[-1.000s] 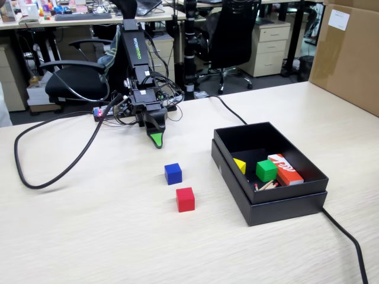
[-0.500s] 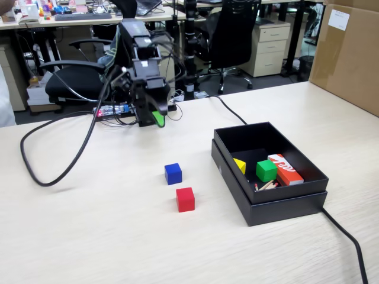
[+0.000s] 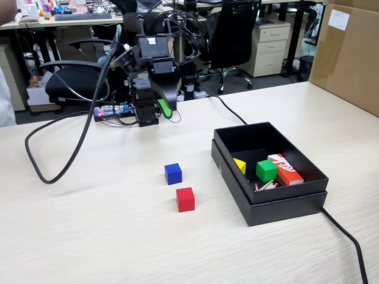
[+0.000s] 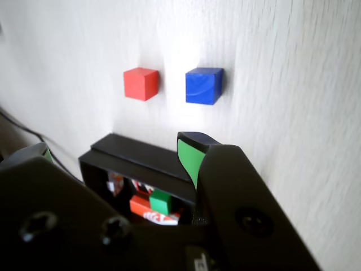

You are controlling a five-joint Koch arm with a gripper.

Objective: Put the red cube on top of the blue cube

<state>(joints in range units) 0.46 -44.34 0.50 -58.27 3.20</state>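
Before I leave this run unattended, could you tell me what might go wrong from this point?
The red cube and the blue cube sit close together on the table, so the gripper, raised above the table behind the cubes, could nudge the blue one while closing on the red. The black box stands beside both cubes; a wide swing might clip its wall. Stacking same-sized cubes leaves little margin: an off-centre release could topple the red cube.

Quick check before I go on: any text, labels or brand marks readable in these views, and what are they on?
Nothing reads clearly.
Orange-red rectangular box in the black open box: white marks, not legible.
White label on the brown cardboard carton: too small.
Small plain red cube, dark-blue cube: no markings.
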